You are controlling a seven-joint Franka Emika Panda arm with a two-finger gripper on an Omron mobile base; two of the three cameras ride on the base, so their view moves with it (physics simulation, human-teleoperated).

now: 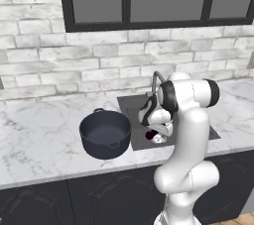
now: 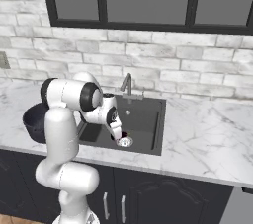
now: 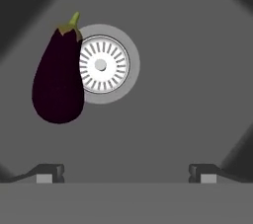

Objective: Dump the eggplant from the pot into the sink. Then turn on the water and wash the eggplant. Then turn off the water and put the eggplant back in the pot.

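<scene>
The dark purple eggplant [image 3: 58,80] lies on the floor of the sink [image 3: 178,94], its green stem end beside the round silver drain [image 3: 101,65]. My gripper [image 3: 126,171] hangs open above the sink floor, fingertips [image 3: 49,171] wide apart, with nothing between them; the eggplant sits ahead and to the left of it. From the base, a sliver of the eggplant [image 1: 150,134] shows by the hand in the sink [image 1: 130,104], and the eggplant [image 2: 123,134] peeks out next to the drain [image 2: 125,142]. The dark pot [image 1: 105,133] stands upright on the counter left of the sink, also pot [image 2: 34,121]. The faucet [image 2: 127,84] shows no stream.
The gooseneck faucet [image 1: 157,78] rises at the sink's back edge, close to my arm. A white brick wall and a dark-framed window stand behind the marble counter [image 1: 39,135]. Open counter [image 2: 207,134] stretches to the right of the sink.
</scene>
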